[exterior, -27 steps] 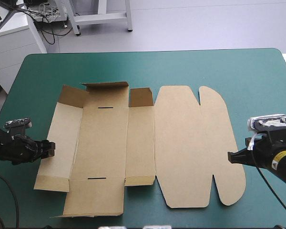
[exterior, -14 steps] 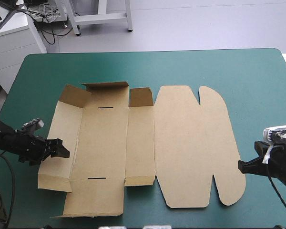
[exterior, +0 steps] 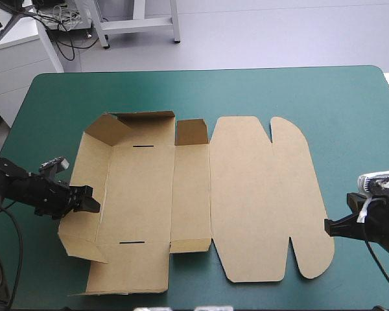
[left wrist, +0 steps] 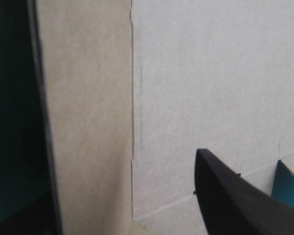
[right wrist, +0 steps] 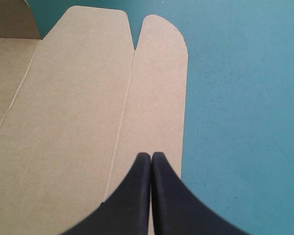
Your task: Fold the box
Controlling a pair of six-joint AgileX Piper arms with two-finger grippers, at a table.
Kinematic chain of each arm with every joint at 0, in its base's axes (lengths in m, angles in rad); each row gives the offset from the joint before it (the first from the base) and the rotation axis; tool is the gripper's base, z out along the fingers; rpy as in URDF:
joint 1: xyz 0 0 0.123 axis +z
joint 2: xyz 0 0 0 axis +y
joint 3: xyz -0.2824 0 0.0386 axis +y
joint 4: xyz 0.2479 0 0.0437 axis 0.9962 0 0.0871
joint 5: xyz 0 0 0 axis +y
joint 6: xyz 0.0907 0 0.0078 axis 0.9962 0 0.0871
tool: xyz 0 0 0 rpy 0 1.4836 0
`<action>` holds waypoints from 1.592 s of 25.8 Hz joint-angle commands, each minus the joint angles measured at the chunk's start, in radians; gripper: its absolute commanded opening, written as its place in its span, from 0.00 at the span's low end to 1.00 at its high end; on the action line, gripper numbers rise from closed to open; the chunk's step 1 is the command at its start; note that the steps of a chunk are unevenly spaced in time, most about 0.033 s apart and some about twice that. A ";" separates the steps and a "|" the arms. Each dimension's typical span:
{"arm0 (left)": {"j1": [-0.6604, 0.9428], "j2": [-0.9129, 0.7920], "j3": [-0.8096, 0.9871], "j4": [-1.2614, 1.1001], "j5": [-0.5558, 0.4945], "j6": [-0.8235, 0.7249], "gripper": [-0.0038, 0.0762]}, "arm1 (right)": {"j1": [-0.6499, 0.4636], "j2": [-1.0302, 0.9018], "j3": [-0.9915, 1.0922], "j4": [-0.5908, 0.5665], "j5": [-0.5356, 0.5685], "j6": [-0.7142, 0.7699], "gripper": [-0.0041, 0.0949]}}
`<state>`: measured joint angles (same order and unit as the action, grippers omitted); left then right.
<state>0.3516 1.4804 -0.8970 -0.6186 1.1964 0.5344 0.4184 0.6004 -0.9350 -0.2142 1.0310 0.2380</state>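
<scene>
Brown on teal-green, scanning left to right. Seeing the left gripper pressing against the left wall of the box and holding that wall tilted up off the table. Reading its fingers as standing apart and clamping nothing: catching just one black finger in the left wrist view, off toward its corner over the base panel, and guessing at the other behind the raised wall. Finding the box lying mid-table, mostly flat, running its long axis left to right. Placing the slotted base toward the left and the rounded lid toward the right. Noting the far flaps standing up. Rating the left arm as the nearer one for the wall fold: touching the wall, facing rightward into the box, so probably needing a push across the crease and along the long axis. Seeing the right gripper pinched fully together, gripping nothing, sitting at the lid's right edge and pointing left over the board. Not finding any print, brand or label on the board.
</scene>
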 commanded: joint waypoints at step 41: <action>-0.889 0.112 -0.530 1.223 -0.366 -0.106 0.04 | -0.003 0.001 -0.024 -0.021 -0.029 -0.009 0.02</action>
<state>-0.5073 1.6296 -1.3953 0.5501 0.8931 0.4218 0.4184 0.6004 -0.9350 -0.2142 1.0524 0.2372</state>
